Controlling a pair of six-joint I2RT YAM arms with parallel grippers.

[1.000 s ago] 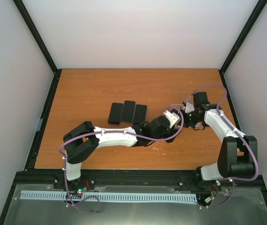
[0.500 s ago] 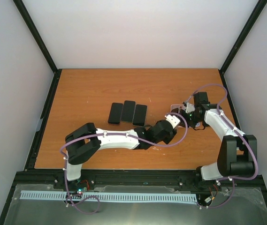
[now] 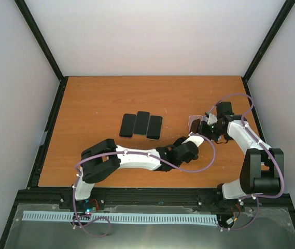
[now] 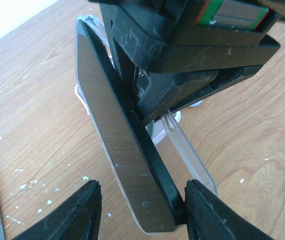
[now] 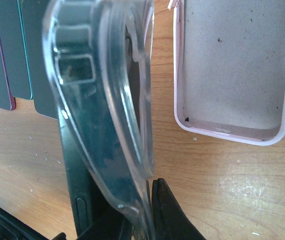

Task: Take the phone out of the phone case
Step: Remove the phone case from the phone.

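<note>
A black phone (image 4: 117, 140) sits partly in a clear case (image 4: 182, 145), held on edge above the table. My right gripper (image 5: 137, 210) is shut on the clear case (image 5: 97, 100), with the dark phone (image 5: 77, 185) peeling out of it on the left side. My left gripper (image 4: 142, 200) is open and straddles the phone's free end; its right finger (image 4: 205, 210) touches the phone's edge and its left finger (image 4: 79, 210) stands apart. In the top view the left gripper (image 3: 198, 135) meets the right gripper (image 3: 206, 127) at mid-right of the table.
An empty white case with a pink rim (image 5: 232, 65) lies open on the wood just beside the held case. Three dark phones (image 3: 141, 125) lie side by side near the table's centre. Black frame posts run along the table's edges.
My left arm has swung its wrist back toward the near edge and to the right, and its gripper now points up at the held phone. The right gripper has hardly moved.
</note>
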